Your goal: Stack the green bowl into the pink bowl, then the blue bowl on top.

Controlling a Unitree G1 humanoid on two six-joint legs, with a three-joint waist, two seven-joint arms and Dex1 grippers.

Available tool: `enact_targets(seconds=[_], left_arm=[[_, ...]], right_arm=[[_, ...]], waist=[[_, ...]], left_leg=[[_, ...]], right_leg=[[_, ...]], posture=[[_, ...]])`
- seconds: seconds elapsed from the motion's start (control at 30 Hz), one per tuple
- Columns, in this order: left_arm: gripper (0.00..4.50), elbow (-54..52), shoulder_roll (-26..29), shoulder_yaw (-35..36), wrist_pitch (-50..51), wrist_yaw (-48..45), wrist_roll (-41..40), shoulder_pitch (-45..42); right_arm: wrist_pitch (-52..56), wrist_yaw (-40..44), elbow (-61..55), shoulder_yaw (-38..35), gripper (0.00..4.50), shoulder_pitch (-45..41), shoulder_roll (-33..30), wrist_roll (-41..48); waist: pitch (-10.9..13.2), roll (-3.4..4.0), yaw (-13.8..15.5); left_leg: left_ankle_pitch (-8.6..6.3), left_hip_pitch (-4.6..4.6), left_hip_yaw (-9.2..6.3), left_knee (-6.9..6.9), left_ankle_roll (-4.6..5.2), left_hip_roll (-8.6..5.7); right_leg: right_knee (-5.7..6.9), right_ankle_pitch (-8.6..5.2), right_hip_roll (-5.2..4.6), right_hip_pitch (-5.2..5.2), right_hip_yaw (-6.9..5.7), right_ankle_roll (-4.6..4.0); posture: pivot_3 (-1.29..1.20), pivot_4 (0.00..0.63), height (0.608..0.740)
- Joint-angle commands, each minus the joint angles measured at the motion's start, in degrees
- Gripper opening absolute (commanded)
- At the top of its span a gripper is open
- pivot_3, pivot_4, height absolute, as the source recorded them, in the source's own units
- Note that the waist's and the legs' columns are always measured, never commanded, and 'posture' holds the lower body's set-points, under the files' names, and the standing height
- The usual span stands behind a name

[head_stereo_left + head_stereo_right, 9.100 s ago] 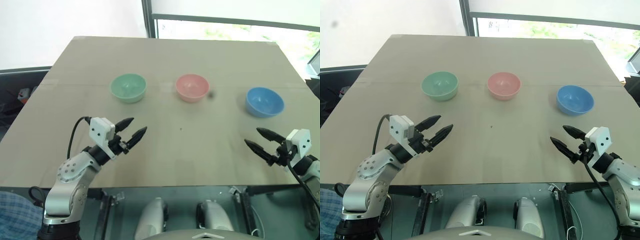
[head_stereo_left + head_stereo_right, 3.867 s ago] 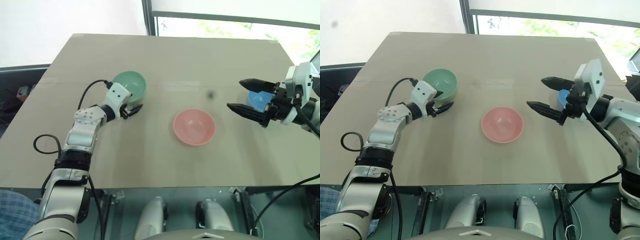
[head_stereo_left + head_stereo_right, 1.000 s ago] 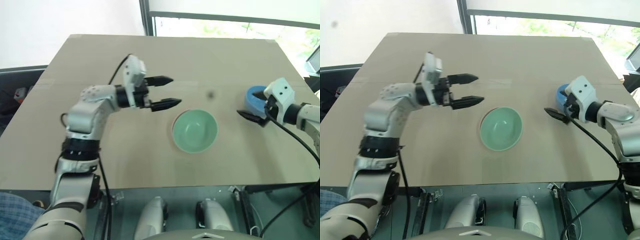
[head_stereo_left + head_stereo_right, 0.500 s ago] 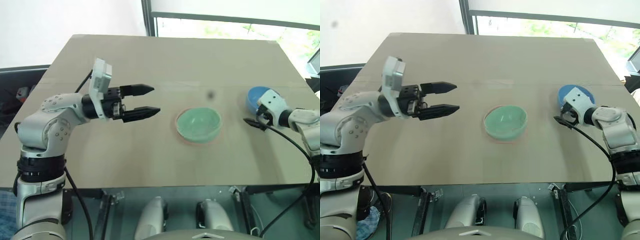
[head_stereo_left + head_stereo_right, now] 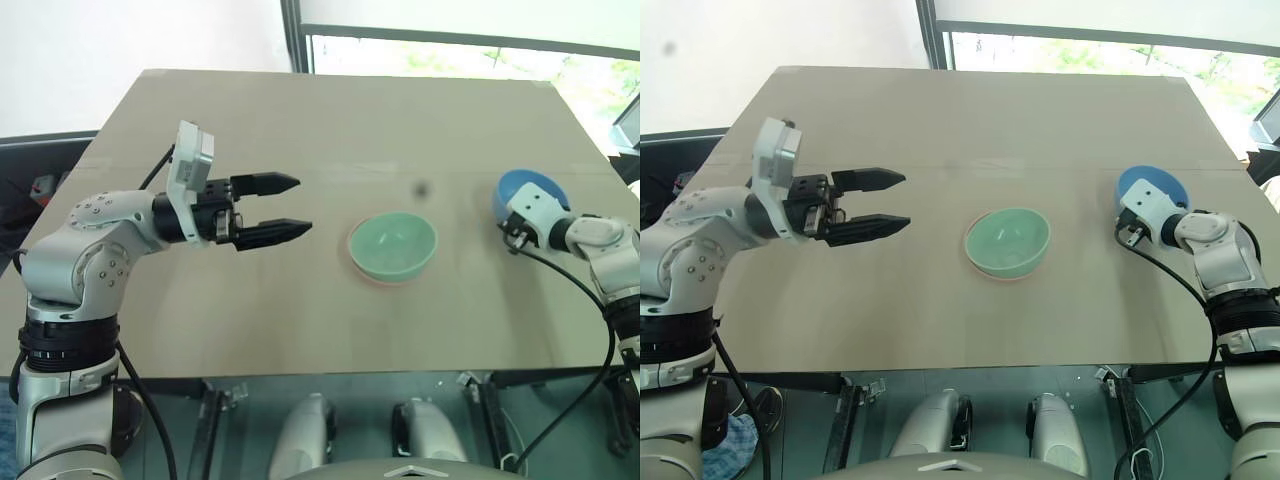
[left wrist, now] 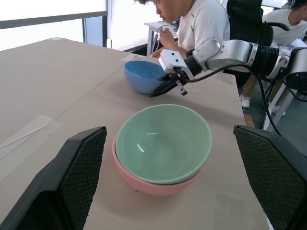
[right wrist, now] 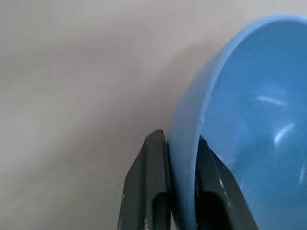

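We hold the blue bowl by its rim

At 9 o'clock our left gripper (image 5: 290, 207) hangs with jaws apart; the green bowl (image 5: 392, 244) sits in the pink bowl (image 6: 153, 182) at centre; at 3 o'clock our right gripper (image 7: 178, 163) pinches the blue bowl (image 7: 244, 120), probably light, stiff, slippery.

Silver-grey jointed arms carry white camera blocks, looping black cables and tapered black fingers (image 5: 268, 183) with cross-hatched pads (image 6: 81, 165).

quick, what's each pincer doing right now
Left pincer: open, holding nothing.
Right pincer: shut on the blue bowl, pinching its rim.
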Motion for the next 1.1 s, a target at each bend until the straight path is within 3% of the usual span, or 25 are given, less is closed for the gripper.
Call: enact_targets(seconds=[0.03,0.27,0.47,0.67,1.07,1.1], left_arm=[[4.50,-1.48,0.49,0.38,-1.32,-0.28,-0.57,-0.67],[4.50,-0.26,0.30,-0.37,-2.94,-1.10,0.53,-0.41],[4.50,2.14,1.30,-0.13,-5.64,-2.41,2.65,1.12],[4.50,5.56,3.16,-0.27,-8.22,-4.85,5.11,2.45],[4.50,13.39,6.02,-1.28,-13.79,-10.01,9.97,3.24],[4.50,13.38,6.03,-1.31,-13.75,-10.15,9.99,3.07]], right_arm=[[-0.75,0.12,-1.93,-1.85,0.03,0.39,-0.71,0.19],[-0.33,2.32,-11.29,-2.23,0.03,-0.15,-2.31,0.60],[9.89,10.05,-30.79,-4.46,0.03,0.21,-2.04,10.71],[18.46,16.65,-48.32,-1.08,0.03,-0.58,-4.44,16.68],[33.29,11.46,-63.06,4.93,0.03,-4.29,2.10,22.79],[33.69,11.23,-63.18,5.21,0.79,-4.65,2.05,22.74]], waist=[[0.00,0.00,-0.02],[0.04,0.06,-0.36],[0.06,0.10,-0.67],[0.06,0.10,-0.31],[0.04,0.06,0.19],[0.04,0.06,0.36]], left_leg=[[0.00,0.01,0.00,0.00,0.00,0.00],[0.00,-0.01,0.00,-0.01,0.00,0.00],[0.00,-0.01,-0.01,-0.04,0.00,0.02],[-0.02,-0.04,-0.05,-0.08,0.02,0.01],[-0.02,-0.05,-0.03,-0.06,0.02,0.01],[-0.02,-0.06,-0.03,-0.06,0.02,0.00]], right_leg=[[0.00,0.00,0.00,0.00,0.00,0.00],[0.00,0.00,0.00,-0.01,0.01,0.00],[0.02,0.00,0.00,-0.02,0.00,0.00],[0.02,0.00,-0.01,-0.01,-0.06,0.00],[0.04,0.00,-0.01,-0.07,-0.04,-0.01],[0.04,0.00,-0.01,-0.07,-0.05,-0.01]], posture=[[0.00,0.150,0.740],[0.00,0.150,0.740],[0.00,0.150,0.740],[0.00,0.150,0.740],[0.00,0.150,0.740],[0.00,0.150,0.740]])
